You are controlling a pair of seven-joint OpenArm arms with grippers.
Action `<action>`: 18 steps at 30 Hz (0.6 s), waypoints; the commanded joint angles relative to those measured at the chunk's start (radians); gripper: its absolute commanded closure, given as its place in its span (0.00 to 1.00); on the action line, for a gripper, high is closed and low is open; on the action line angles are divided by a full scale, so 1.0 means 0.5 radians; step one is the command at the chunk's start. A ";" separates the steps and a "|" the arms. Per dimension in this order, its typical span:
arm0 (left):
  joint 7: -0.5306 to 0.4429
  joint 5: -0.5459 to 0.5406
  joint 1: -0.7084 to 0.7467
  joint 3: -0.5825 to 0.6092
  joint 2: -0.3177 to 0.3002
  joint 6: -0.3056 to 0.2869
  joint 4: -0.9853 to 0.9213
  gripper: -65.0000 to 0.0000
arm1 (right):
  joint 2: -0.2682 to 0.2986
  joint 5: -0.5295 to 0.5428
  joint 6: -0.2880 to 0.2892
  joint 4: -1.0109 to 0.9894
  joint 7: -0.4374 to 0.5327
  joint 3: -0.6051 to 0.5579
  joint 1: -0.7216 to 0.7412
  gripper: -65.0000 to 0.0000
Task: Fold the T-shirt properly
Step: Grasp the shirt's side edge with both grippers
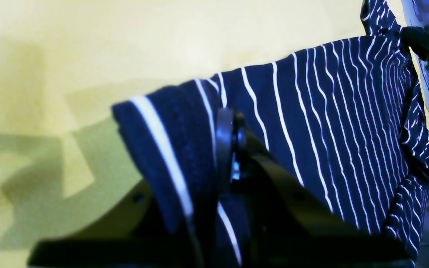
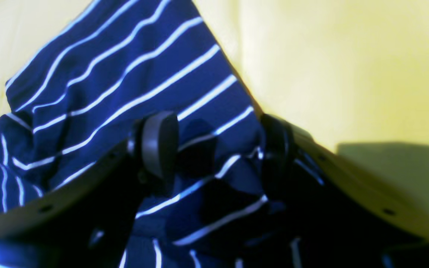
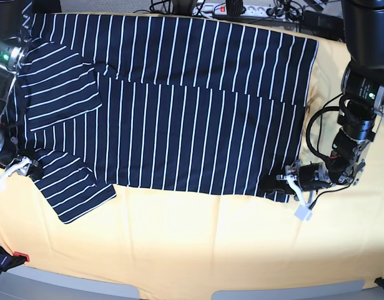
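Yellow-orange cloth [image 3: 198, 244] covered the whole table, smooth along the near edge and lit bright in both wrist views. Beyond its far edge sat a white power strip [image 3: 238, 9] and a tangle of dark cables [image 3: 173, 6]. Across that cloth lay the T-shirt [image 3: 179, 119], navy with thin white stripes, and it ran long from side to side in the base view, its stripes crossing that long axis. One short sleeve [image 3: 76, 184] splayed out toward the near edge on the base view's left; the straight end sat toward the base view's right. A fold line showed across the body, with one layer lying over another. Down at the near corner on the base view's right, the left gripper [image 3: 285, 181] was clamped on the T-shirt's corner, and its wrist view showed the striped edge draped over a black finger with the jaws tight together. Over on the other side, the right gripper [image 2: 218, 149] stood with its jaws wide, rumpled striped fabric lying between the two pads [image 2: 158, 145]; whether they pressed on that fabric I could not tell.
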 commanded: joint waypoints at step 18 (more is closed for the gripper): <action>0.064 0.071 -0.040 0.008 -0.012 0.014 0.008 1.00 | 0.081 -0.082 0.010 0.028 0.194 0.009 0.053 1.00</action>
